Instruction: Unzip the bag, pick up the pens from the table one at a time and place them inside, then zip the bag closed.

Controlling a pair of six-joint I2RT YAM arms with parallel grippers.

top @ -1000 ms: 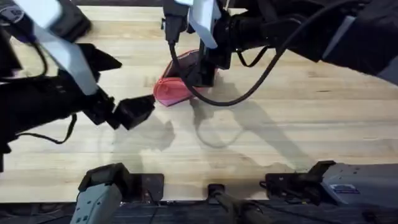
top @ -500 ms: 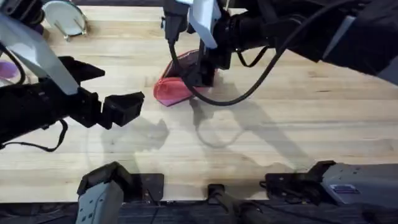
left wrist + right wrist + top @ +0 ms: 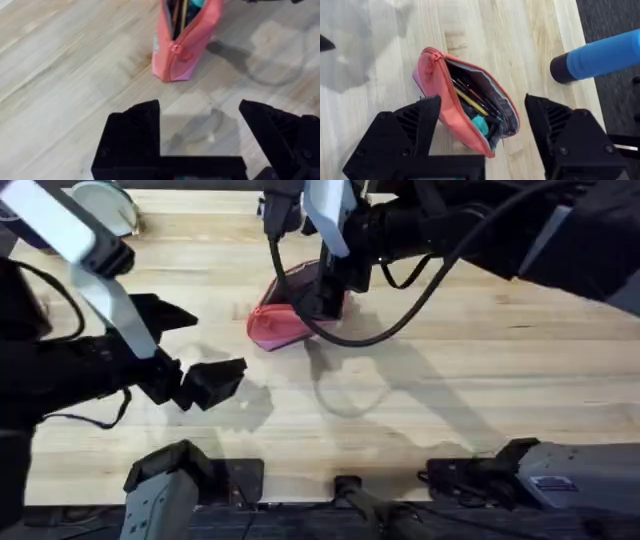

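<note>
The pink-red soft fabric pouch [image 3: 451, 100] lay on the pale wooden butcher-block table [image 3: 480, 370] with its zip undone and its mouth gaping, showing dark lining and a clutter inside: slim dark pens, a thin yellow stick and something teal. No loose pen could be seen on the bare wood around the pouch, so the step in hand was judged to be the closing of the zip. The right gripper [image 3: 482, 135] hung directly over the open pouch, its black fingers spread wide to either side of it and holding nothing. The left gripper [image 3: 200, 132] hovered to the left of the pouch, well apart from it, facing its narrow zipped end where the small pink zip pull [image 3: 175, 48] showed; its fingers were likewise apart and empty. To close the pouch well, one gripper would need to pin the fabric near that end while the other pinched the pull and drew it straight along the zip line, keeping the contents below the teeth. A blue cylinder [image 3: 600, 55] lay beyond the pouch.
</note>
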